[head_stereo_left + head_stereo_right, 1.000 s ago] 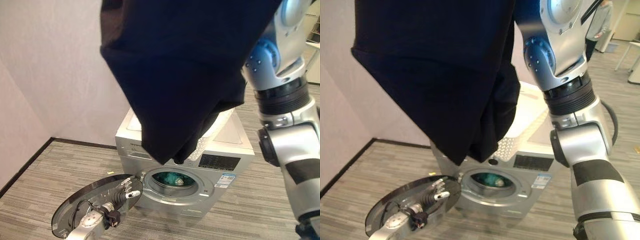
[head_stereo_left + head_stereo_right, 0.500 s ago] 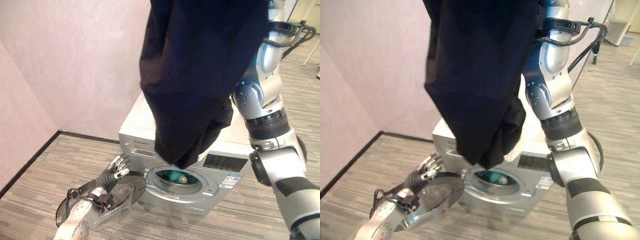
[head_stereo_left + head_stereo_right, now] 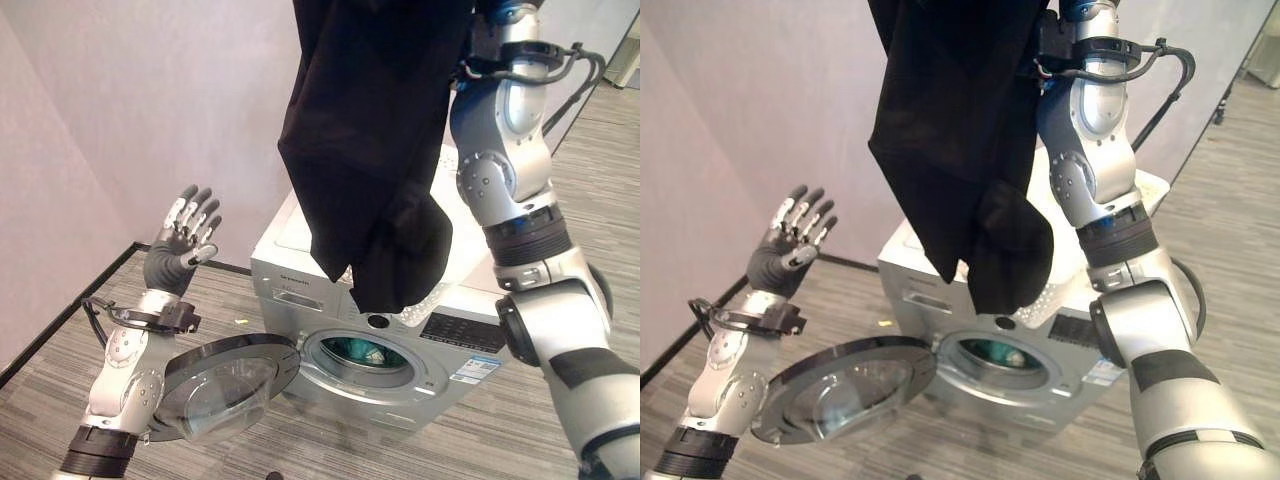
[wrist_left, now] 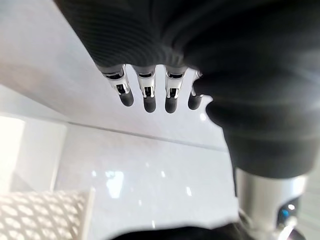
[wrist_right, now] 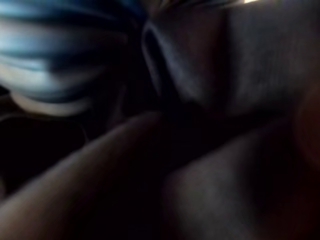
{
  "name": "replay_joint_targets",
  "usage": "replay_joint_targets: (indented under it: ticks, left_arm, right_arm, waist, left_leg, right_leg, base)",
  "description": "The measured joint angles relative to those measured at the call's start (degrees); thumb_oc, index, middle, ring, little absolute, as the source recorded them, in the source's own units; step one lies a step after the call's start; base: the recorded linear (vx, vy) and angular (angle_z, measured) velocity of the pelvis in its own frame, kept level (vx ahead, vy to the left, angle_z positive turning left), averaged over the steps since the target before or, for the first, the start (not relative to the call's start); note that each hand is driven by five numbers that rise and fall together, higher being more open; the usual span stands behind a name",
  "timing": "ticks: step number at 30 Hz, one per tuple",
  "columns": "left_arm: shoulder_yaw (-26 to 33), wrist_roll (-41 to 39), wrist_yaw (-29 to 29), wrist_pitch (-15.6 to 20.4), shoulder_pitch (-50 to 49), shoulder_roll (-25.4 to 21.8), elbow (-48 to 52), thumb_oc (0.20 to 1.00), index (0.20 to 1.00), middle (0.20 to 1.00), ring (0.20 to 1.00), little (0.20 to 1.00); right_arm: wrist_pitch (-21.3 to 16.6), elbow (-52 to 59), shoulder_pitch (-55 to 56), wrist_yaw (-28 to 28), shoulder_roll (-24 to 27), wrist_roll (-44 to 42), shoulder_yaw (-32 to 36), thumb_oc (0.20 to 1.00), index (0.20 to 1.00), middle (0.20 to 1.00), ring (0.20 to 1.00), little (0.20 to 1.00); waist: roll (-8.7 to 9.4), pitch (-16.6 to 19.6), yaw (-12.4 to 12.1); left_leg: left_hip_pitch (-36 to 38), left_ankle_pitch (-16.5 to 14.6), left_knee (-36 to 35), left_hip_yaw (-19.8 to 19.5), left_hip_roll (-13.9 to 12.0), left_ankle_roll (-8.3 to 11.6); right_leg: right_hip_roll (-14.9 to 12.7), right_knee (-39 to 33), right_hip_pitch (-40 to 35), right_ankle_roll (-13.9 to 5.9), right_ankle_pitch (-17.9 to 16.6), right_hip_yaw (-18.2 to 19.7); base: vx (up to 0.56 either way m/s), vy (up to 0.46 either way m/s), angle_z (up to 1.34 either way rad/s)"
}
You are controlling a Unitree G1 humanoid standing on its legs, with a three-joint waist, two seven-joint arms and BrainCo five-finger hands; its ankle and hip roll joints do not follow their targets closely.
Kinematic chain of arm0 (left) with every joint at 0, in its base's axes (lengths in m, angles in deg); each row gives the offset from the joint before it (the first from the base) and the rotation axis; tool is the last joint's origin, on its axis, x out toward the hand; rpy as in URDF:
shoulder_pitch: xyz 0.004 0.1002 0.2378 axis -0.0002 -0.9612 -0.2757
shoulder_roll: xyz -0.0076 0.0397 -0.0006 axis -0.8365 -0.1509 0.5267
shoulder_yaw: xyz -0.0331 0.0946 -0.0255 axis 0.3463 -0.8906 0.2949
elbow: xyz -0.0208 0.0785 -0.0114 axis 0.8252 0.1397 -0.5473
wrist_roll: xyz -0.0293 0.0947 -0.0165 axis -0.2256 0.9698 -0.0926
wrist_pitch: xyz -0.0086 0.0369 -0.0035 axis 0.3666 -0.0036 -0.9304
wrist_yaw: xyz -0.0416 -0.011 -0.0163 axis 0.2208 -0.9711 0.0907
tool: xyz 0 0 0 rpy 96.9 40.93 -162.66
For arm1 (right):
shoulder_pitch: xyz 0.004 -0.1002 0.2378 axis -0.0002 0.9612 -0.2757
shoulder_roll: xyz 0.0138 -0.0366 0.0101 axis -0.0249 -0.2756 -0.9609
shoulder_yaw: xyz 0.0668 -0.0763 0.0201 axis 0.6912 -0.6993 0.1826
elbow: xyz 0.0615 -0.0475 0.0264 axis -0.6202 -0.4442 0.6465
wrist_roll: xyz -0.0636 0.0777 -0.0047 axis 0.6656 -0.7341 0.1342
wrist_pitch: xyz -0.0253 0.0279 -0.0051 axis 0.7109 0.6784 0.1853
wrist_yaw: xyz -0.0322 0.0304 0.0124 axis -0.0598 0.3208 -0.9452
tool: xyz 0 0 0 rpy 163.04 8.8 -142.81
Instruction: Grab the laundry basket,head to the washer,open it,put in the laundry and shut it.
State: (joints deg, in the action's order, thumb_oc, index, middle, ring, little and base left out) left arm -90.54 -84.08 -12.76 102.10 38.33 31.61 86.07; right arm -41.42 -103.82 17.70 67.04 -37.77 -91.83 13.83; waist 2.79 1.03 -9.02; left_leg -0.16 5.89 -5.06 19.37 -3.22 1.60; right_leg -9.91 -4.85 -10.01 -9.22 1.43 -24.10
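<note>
— Black cloth, big piece: where is it?

— Dark garment (image 3: pixel 370 150) hangs from my raised right arm, draped down in front of the washer (image 3: pixel 400 330), its lowest fold just above the open drum mouth (image 3: pixel 355 357). Top of it runs out past the upper edge of both eye views.

— Right hand state?

— Holding the dark garment. Open or closed fingers, cannot tell. In the right wrist view there is dark fabric pressed close all over, nothing readable.

— Left hand?

— My left hand (image 3: pixel 183 238) is up in the air, palm side out, fingers (image 4: pixel 146 95) straight and spread, holding nothing. It is well left of the washer, near the pale wall (image 3: pixel 120 120).

— Door?

— Round washer door (image 3: pixel 225 385) is swung wide open to the left, glass facing up, below my left forearm. Not touching my hand.

— Anything in the drum?

— Something teal-green (image 3: pixel 350 350) inside, already in there.

— Basket?

— White perforated laundry basket (image 3: pixel 1060 290) sits on top of the washer, mostly hidden behind the garment and my right arm.

— Floor?

— Grey striped floor (image 3: pixel 250 300), dark skirting along the wall.
</note>
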Motion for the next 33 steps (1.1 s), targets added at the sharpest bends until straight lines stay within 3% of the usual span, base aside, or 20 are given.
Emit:
replay_joint_targets:
  ticks: [1,6,8,9,11,14,16,19,27,33]
  left_arm:
    - [-0.1,0.0,0.0,0.0,0.1,0.0,0.2,1.0,1.0,1.0,1.0,1.0]
    - [-1.3,1.4,1.1,0.1,6.1,-12.3,4.4,1.0,1.0,1.0,1.0,1.0]
    - [-1.2,0.9,1.1,0.5,9.9,-13.8,4.5,1.0,1.0,1.0,1.0,1.0]
    - [-1.7,0.7,1.1,0.5,11.4,-17.5,5.1,1.0,1.0,1.0,1.0,1.0]
    - [-2.3,-1.3,1.2,1.1,12.4,-20.5,7.2,1.0,1.0,1.0,1.0,1.0]
    - [-8.5,-1.3,2.3,1.2,16.2,-23.2,9.7,1.0,1.0,1.0,1.0,1.0]
    - [-9.5,-1.4,2.8,1.2,17.9,-23.7,10.2,1.0,1.0,1.0,1.0,1.0]
    - [-14.6,-3.1,3.9,0.5,19.7,-28.7,11.0,1.0,1.0,1.0,1.0,1.0]
    - [-16.3,-5.2,4.7,-1.2,19.4,-29.9,10.1,1.0,1.0,1.0,1.0,1.0]
    - [-13.7,-5.7,3.8,-1.7,12.4,-28.5,8.8,1.0,1.0,1.0,1.0,1.0]
  right_arm:
    - [0.0,-0.5,-0.1,0.2,0.0,0.0,-0.2,0.2,0.2,0.2,0.2,0.2]
    - [0.6,-9.0,-1.8,1.2,0.1,-2.3,-1.7,0.2,0.2,0.2,0.2,0.2]
    - [0.7,-9.7,-1.8,1.5,0.1,-2.5,-1.9,0.2,0.2,0.2,0.2,0.2]
    - [0.7,-9.6,-1.8,1.5,0.1,-2.8,-2.1,0.2,0.2,0.2,0.2,0.2]
    - [0.6,-9.5,-1.8,1.6,0.5,-3.3,-2.9,0.2,0.2,0.2,0.2,0.2]
    - [0.7,-9.6,-2.0,1.8,0.7,-4.5,-4.1,0.2,0.2,0.2,0.2,0.2]
    - [0.6,-9.6,-2.0,2.8,0.5,-5.0,-4.2,0.2,0.2,0.2,0.2,0.2]
    - [0.6,-9.6,-2.2,3.2,0.2,-6.2,-5.2,0.2,0.2,0.2,0.2,0.2]
    - [0.6,-7.4,-2.2,3.9,-1.3,-7.3,-6.6,0.2,0.2,0.2,0.2,0.2]
    - [0.5,-1.8,-2.2,3.9,-1.6,-7.3,-6.7,0.2,0.2,0.2,0.2,0.2]
  waist:
    - [-0.04,0.0,0.0]
    - [-0.15,-0.2,-0.5]
    - [-0.33,-0.3,-1.3]
    - [-0.33,-0.3,-1.4]
    - [-0.43,-0.3,-1.6]
    - [-0.43,-0.3,-2.0]
    - [-0.55,-0.3,-2.2]
    - [-0.86,-0.2,-2.2]
    - [-1.94,-0.1,-2.4]
    - [-2.36,-0.2,-2.5]
  left_leg:
    - [0.0,0.0,0.0,0.0,0.0,0.0]
    - [0.0,0.0,0.0,0.0,-0.1,0.04]
    - [-0.1,0.0,0.0,-0.1,-0.1,0.04]
    - [-0.3,0.0,0.0,-0.2,0.0,0.04]
    - [-0.4,0.0,0.0,-0.5,0.2,0.03]
    - [-0.8,0.0,0.0,-1.2,0.3,0.06]
    - [-0.8,0.1,0.0,-1.3,0.3,0.07]
    - [-0.8,0.1,0.0,-1.3,0.3,0.12]
    - [-0.8,0.2,0.0,-1.3,0.2,0.24]
    - [-0.9,0.2,0.0,-1.3,0.3,0.25]
  right_leg:
    - [0.0,0.0,0.0,0.0,0.0,0.0]
    - [0.0,0.0,0.0,-0.01,0.1,0.0]
    - [0.0,0.0,0.1,-0.01,0.1,0.0]
    - [0.1,0.0,0.1,0.0,0.1,-0.1]
    - [0.0,0.0,0.0,-0.01,0.2,-0.3]
    - [0.0,0.0,0.1,-0.05,0.3,-0.6]
    - [0.0,0.0,0.1,-0.1,0.3,-0.7]
    - [0.0,0.0,0.0,-0.05,0.4,-0.7]
    - [0.1,0.0,0.0,0.07,0.6,-0.8]
    - [0.2,0.0,0.1,0.15,0.7,-0.7]
  base:
    - [0.0,0.0,0.0]
    - [0.0,0.0,0.0]
    - [0.0,0.0,0.0]
    - [0.02,0.008,0.04]
    - [0.02,0.011,0.1]
    - [0.01,0.008,0.1]
    - [0.0,0.005,0.02]
    - [0.0,0.0,0.0]
    - [0.0,0.0,0.0]
    - [0.0,0.0,0.0]
